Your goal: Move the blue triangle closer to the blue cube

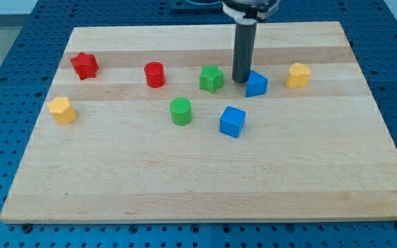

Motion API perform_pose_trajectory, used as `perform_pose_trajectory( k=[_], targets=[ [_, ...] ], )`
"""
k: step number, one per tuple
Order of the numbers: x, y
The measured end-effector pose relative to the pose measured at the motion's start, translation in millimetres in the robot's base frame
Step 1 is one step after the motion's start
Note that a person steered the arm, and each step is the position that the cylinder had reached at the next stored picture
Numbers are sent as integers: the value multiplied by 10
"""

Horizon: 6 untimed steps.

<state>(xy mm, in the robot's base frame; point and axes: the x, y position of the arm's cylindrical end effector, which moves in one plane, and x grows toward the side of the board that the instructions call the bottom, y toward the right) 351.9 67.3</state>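
Observation:
The blue triangle [256,84] sits on the wooden board right of centre, toward the view's top. The blue cube [231,121] lies below it and slightly to the left, a short gap apart. My dark rod comes down from the view's top, and my tip [240,80] rests on the board right at the triangle's upper left side, touching or nearly touching it. The tip stands between the triangle and the green star-like block [211,78].
A yellow block [298,75] sits right of the triangle. A green cylinder [180,111] lies left of the blue cube. A red cylinder [155,74], a red star [84,65] and a yellow block [62,110] lie on the board's left half.

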Motion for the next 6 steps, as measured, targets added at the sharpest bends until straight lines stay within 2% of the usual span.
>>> perform_pose_trajectory(
  k=[1, 2, 3, 5, 6],
  targets=[
    [88, 177],
    [521, 199],
    [757, 200],
    [227, 252],
    [372, 573]
  ],
)
